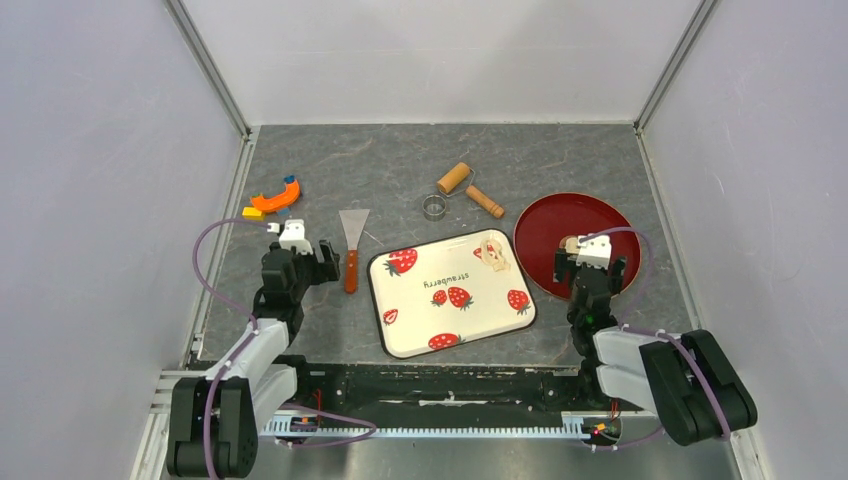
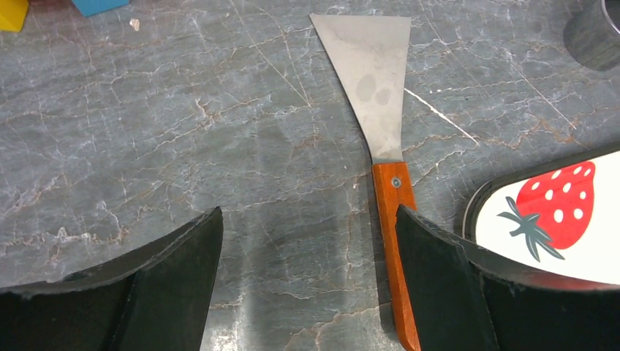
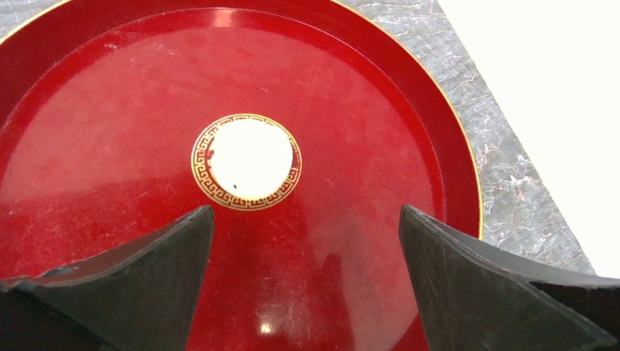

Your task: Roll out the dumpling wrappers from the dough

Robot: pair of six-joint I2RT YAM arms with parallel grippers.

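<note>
A ragged pale piece of dough [image 1: 495, 254] lies in the far right corner of the strawberry-print tray [image 1: 420, 322]. A round pale dumpling wrapper [image 3: 248, 159] rests on the gold-ringed centre of the red plate [image 3: 380, 110], partly hidden by my right arm in the top view. My right gripper [image 3: 306, 209] hovers open over the plate [image 1: 590, 215], with nothing between its fingers. My left gripper [image 2: 308, 212] stands open over bare table left of the tray. The scraper's orange handle [image 2: 391, 227] lies just inside its right finger [image 2: 439, 285], untouched.
A metal scraper [image 1: 352, 240] lies between my left gripper [image 1: 300, 262] and the tray. The wooden roller [image 1: 468, 188] and a metal ring cutter [image 1: 433, 207] sit behind the tray. Orange, blue and yellow pieces [image 1: 275, 200] lie at the far left. White walls enclose the table.
</note>
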